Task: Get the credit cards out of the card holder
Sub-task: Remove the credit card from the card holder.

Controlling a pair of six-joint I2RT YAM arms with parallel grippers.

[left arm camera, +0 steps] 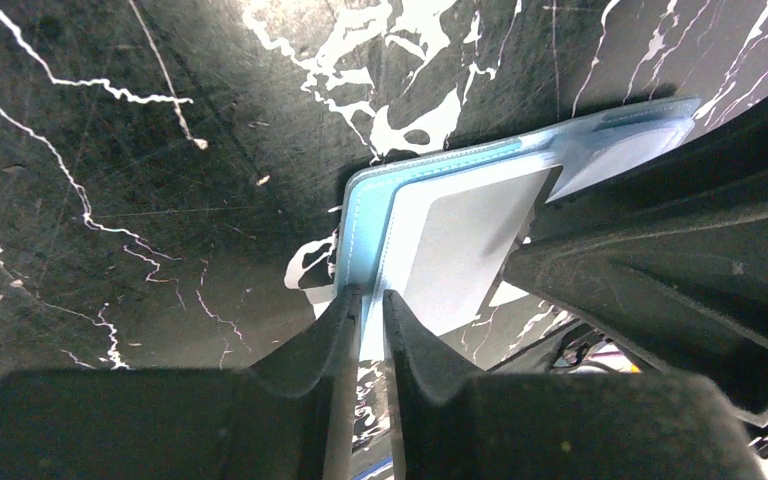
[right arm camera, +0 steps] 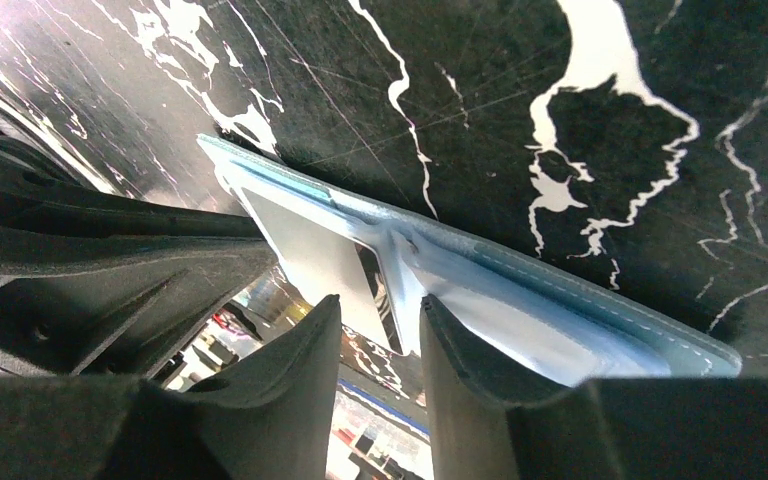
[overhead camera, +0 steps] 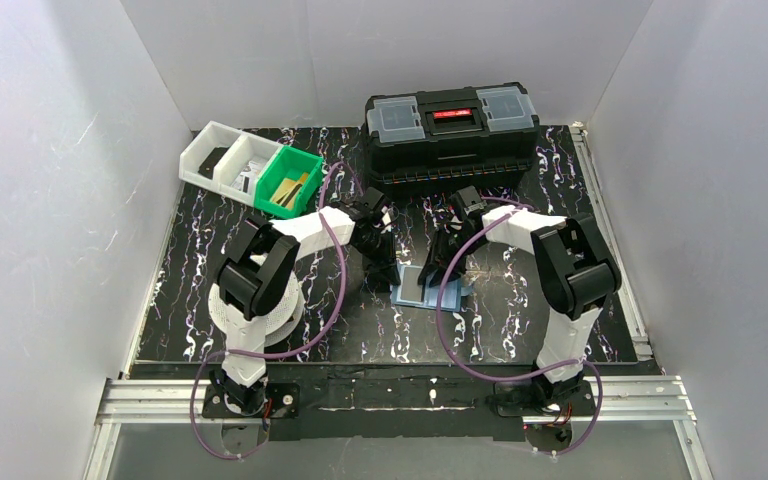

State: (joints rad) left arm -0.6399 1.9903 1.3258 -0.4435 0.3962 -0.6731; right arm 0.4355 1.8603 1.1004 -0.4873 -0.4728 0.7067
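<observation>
- Left claw: pressed nearly together, pinching the near edge of the card holder. A strip of its pale blue border runs between the two fingers.
- Right claw: fingers spread partway, over the middle of the holder by its centre fold. One finger touches the pale blue flap; I cannot tell whether the claw grips.
- The card holder lies opened out on the black, white-veined worktop, midway between the two arms and in front of the black toolbox.
- A pale grey card with a rounded corner sits inside the holder's left half, tucked in the pocket.
- The two claws meet over the holder, close to each other.
- Far left on the worktop stands a green bin beside white bins, well apart from the holder.
</observation>
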